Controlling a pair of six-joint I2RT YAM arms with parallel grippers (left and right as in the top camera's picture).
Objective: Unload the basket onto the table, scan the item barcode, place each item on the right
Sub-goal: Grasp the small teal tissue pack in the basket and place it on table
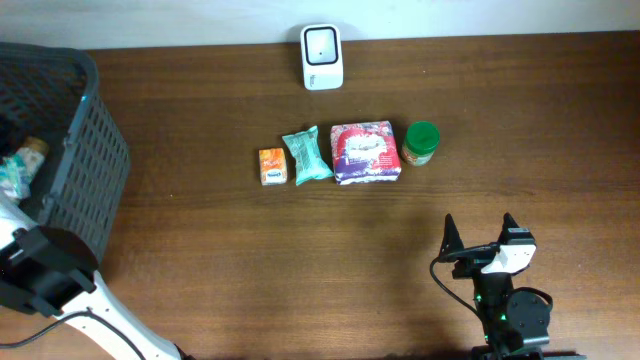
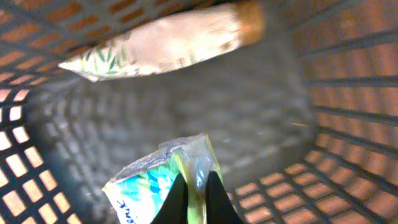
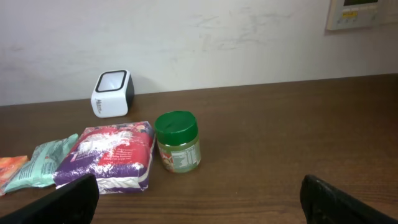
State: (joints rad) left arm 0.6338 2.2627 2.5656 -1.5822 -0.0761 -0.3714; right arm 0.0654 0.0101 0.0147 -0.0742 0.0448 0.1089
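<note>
1 crinkly packet (image 2: pixel 144 185), gridded plastic basket (image 2: pixel 261 124)

Table: dark brown wood-grain tabletop (image 1: pixel 200 250), matte, grain running left to right. It fills nearly all of my overhead view.

Wall: plain off-white painted wall (image 3: pixel 217 37) meets the table's far edge and shows faint scuffs and smears. A small beige rectangular wall panel (image 3: pixel 362 14) sits at upper right, cut by the frame.

Light: even and soft. Shadows on the tabletop are short and faint.
</note>
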